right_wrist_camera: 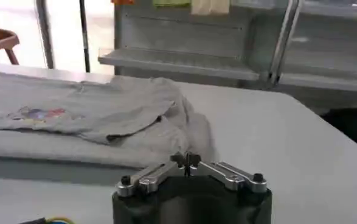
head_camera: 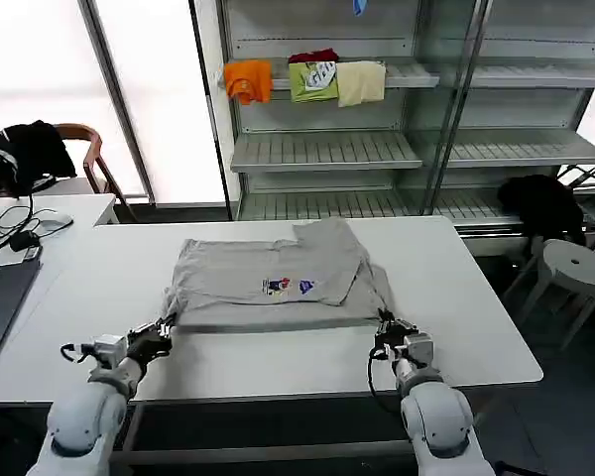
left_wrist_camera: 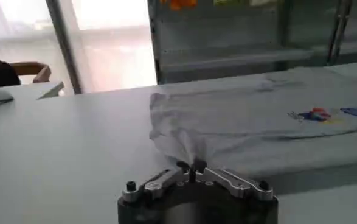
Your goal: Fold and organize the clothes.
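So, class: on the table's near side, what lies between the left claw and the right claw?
In the head view, the grey shirt's near folded edge spans from the left claw to the right claw, each pinching a corner; nearer the robot, bare white table.

Soft matt grey cloth shirt (head_camera: 273,280) lies on a smooth white surface (head_camera: 456,327); shelves (head_camera: 322,149) at 12 o'clock look metal.

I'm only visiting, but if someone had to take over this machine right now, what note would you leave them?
Left claw: shut on the shirt's near left corner.
Right claw: shut on the near right corner.
Shirt: on the white table, partly folded, chest print facing up, one flap laid over the top.
Done: first folds, both near corners gripped.
Left: probably carry the near edge away from the robot to fold it over, then tidy the shirt away.
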Controlling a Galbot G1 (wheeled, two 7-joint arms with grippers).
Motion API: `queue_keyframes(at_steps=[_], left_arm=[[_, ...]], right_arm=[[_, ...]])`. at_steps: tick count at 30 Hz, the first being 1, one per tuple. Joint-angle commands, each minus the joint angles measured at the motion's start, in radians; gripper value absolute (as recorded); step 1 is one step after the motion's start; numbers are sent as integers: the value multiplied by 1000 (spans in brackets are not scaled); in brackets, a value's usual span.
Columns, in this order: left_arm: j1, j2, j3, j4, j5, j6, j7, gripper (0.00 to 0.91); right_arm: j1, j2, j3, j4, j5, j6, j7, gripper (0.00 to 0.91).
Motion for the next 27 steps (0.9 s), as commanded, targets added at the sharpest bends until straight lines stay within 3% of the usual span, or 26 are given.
queue_keyframes(at_steps=[1,13,14,15,23,27], left_arm=[[306,57,-111,-254,-87,-2,-24,0],[385,64,-113,-312,-85,-3,-41,10],[385,64,-112,-311,-86,-3,-42,141],[385,63,-109,-309,-88,-3,-49,907],[340,37,-110,-265,-33,-4,-124,907],[267,52,-166,-166,-5,-5,-159,907]], right_arm=[[-200,-5,-3,176,-52,-1,-8,0],[-335,-23,-6,260,-59,0,-10,0],[-336,-21,-6,258,-60,0,-9,413],[-335,-18,-5,248,-61,0,-6,907],[-274,52,32,252,-54,2,-7,907],[-202,48,49,262,-45,3,7,907]])
